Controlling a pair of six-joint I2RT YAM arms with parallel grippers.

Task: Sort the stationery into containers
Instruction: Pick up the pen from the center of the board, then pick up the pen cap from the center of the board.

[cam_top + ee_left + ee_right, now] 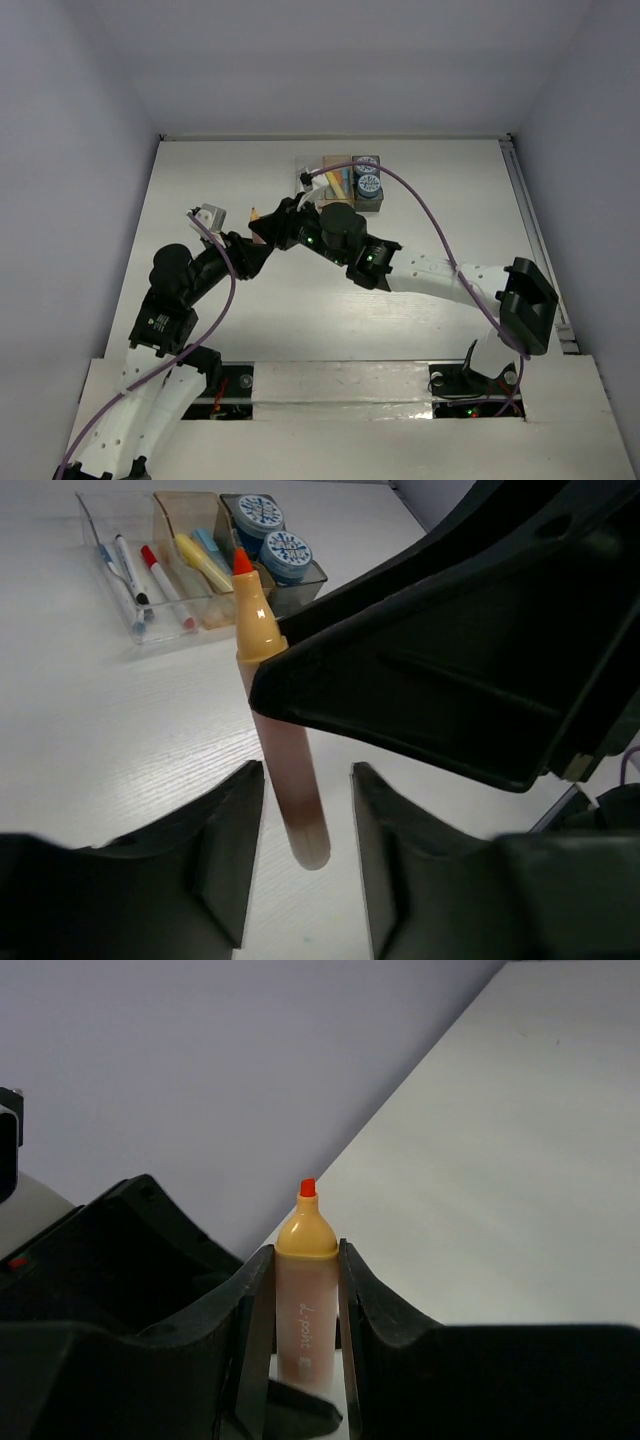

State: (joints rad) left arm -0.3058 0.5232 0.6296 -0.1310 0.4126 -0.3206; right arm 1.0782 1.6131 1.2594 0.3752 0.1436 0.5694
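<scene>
An uncapped orange marker [303, 1305] with a red tip stands between the fingers of my right gripper [301, 1260], which is shut on its barrel. In the left wrist view the marker [283, 750] hangs tail-down, and my left gripper [308, 852] is open around that tail with a gap on each side. The containers [349, 181] stand in a row behind. The clear bin [112, 502] holds thin pens [131, 568]. A yellow marker [203, 562] and a blue one lie in the orange-tinted bin [186, 504]. Two blue-white rolls [273, 532] sit in the dark bin [311, 584].
Both arms meet over the left part of the white table [430, 180], in front and to the left of the bins. The right arm's purple cable [430, 215] arcs over the table's right half. Grey walls close in the table on three sides.
</scene>
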